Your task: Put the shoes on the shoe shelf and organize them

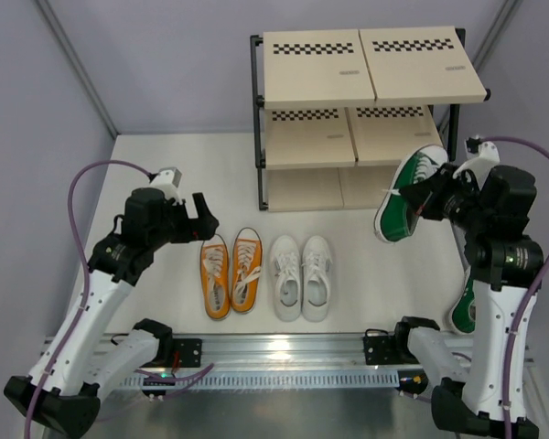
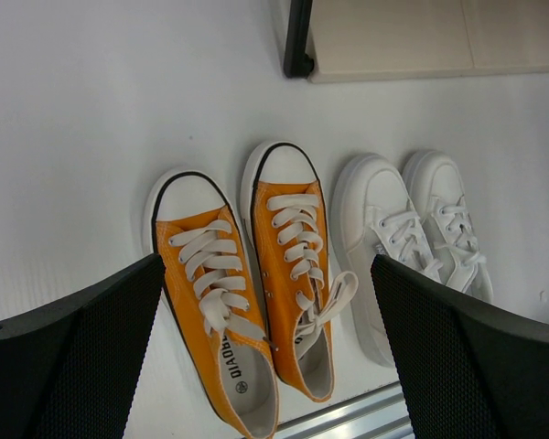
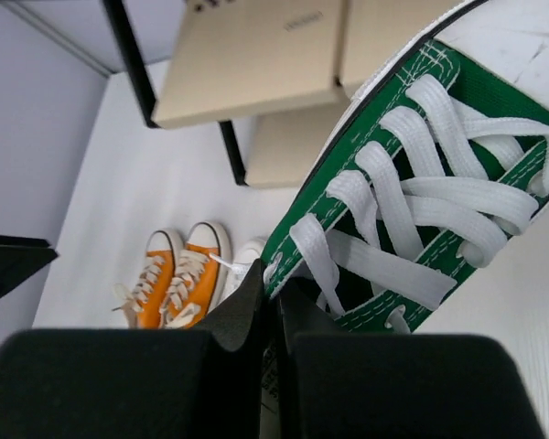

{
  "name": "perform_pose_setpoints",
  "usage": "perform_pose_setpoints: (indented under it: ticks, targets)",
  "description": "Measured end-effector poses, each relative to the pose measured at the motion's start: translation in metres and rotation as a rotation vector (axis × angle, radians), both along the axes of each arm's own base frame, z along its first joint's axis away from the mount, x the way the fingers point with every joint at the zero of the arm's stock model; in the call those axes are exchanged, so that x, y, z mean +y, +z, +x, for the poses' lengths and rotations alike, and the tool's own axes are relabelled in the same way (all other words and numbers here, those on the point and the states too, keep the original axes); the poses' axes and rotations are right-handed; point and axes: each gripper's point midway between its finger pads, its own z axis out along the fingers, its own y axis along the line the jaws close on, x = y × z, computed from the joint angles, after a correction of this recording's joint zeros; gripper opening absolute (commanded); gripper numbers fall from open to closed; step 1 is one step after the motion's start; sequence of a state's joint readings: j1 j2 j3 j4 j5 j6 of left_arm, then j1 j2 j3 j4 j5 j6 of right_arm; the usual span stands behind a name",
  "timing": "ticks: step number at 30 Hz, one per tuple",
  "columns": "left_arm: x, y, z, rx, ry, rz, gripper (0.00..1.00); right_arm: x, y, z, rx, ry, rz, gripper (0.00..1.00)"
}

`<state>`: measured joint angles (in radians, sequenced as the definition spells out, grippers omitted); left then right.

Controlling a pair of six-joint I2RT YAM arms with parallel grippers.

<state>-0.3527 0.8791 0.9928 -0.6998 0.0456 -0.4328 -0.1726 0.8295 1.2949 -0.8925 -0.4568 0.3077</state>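
Bright, even, diffuse light fills all views. The white worktop [image 1: 165,165] carries only faint, soft shadows beside the orange shoes [image 2: 297,274] ahead of the left claw [image 2: 267,260]. The green shoe [image 3: 421,192] in the right claw [image 3: 273,288] looks crisp; the claw's own fingers [image 3: 393,384] render near-featureless black.

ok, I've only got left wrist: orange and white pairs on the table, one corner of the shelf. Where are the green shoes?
Observer: One green shoe is off the table, tilted toe-up near the right end of the shelf. The jaws of the right arm are shut on it.
Operator: and its mate?
Observer: The other green shoe lies on the table beside the right arm, partly hidden by it.
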Motion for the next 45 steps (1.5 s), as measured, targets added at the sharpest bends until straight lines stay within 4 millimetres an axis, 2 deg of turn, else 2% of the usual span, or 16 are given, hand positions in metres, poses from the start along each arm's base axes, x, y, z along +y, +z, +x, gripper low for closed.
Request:
perform_pose_setpoints:
  ticks: [7,11,14,18,20,25,28,30,34,39,42,45]
  targets:
    - [0.0,-0.001,0.001,0.004,0.0,0.001,0.99,0.025,0.134,0.002,-0.284,0.143,-0.014,0.03]
    - [-0.001,0.003,0.003,-0.001,0.0,0.0,0.99,0.037,0.195,0.008,-0.431,0.215,-0.034,0.03]
    - [-0.002,0.008,0.007,-0.009,0.0,-0.002,0.99,0.045,0.227,0.022,-0.5,0.265,-0.03,0.03]
    - [-0.002,0.012,0.012,-0.025,0.008,0.001,0.99,0.057,0.262,0.06,-0.585,0.32,-0.025,0.03]
    - [-0.001,0.013,0.013,-0.028,0.014,0.005,0.99,0.062,0.264,0.086,-0.6,0.341,-0.017,0.03]
    - [-0.002,0.012,0.018,-0.031,0.019,0.007,0.99,0.089,0.236,0.153,-0.545,0.399,0.042,0.03]
    - [-0.003,0.008,0.022,-0.022,0.019,0.011,0.99,0.103,0.225,0.178,-0.529,0.421,0.075,0.03]
    - [-0.004,0.006,0.024,-0.016,0.019,0.014,0.99,0.113,0.224,0.19,-0.542,0.436,0.094,0.03]
    - [-0.005,0.002,0.027,-0.006,0.018,0.019,0.99,0.139,0.24,0.194,-0.625,0.471,0.112,0.03]
    - [-0.004,0.003,0.027,-0.011,0.014,0.026,0.99,0.18,0.267,0.174,-0.753,0.553,0.131,0.03]
    - [-0.004,0.003,0.027,-0.013,0.012,0.029,0.99,0.198,0.269,0.172,-0.784,0.59,0.132,0.03]
    - [-0.004,0.004,0.027,-0.017,0.01,0.03,0.99,0.204,0.255,0.189,-0.761,0.584,0.123,0.03]
